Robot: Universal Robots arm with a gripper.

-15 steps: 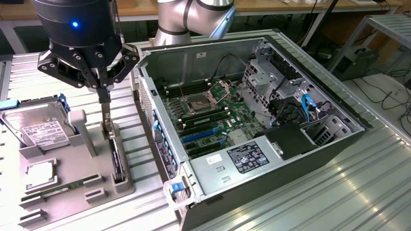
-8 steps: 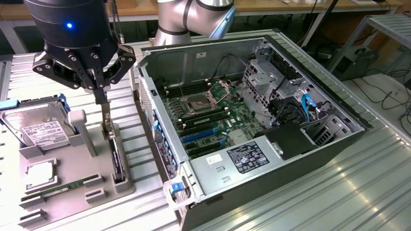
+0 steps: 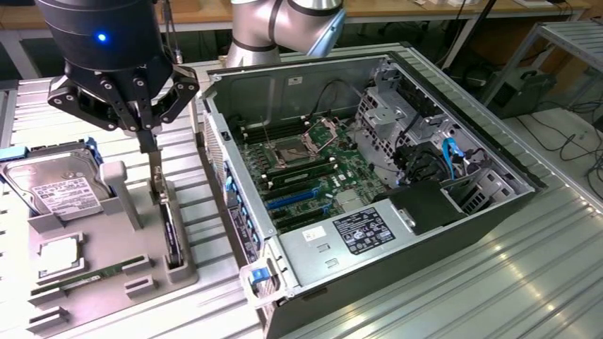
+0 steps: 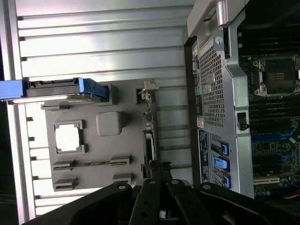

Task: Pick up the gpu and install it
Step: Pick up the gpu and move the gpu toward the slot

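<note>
In the exterior view, the gripper (image 3: pixel 152 168) hangs straight down over the grey holder tray (image 3: pixel 99 240). Its two thin fingers are pressed together above the upper edge of the gpu (image 3: pixel 169 226). The card stands on its long edge in a slot of the tray, probably so that narrow fingers can pinch it from above. It is not lifted yet and sits in its slot. The same tray carries a hard drive (image 3: pixel 56 187) leaning in its own cradle, a processor (image 3: pixel 58 254) lying flat, and a RAM stick (image 3: pixel 90 277) in a low slot. On the exterior view's right, the computer case (image 3: pixel 311 70) lies on its side with the cover off, so the motherboard (image 3: pixel 311 169) faces up and its blue slots (image 3: pixel 292 198) can be reached from above.

In the wrist view, the gripper (image 4: pixel 157 165) is closed above the gpu (image 4: pixel 149 140), seen edge-on at the side of the tray (image 4: pixel 101 145) nearest the case (image 4: pixel 211 84).
</note>
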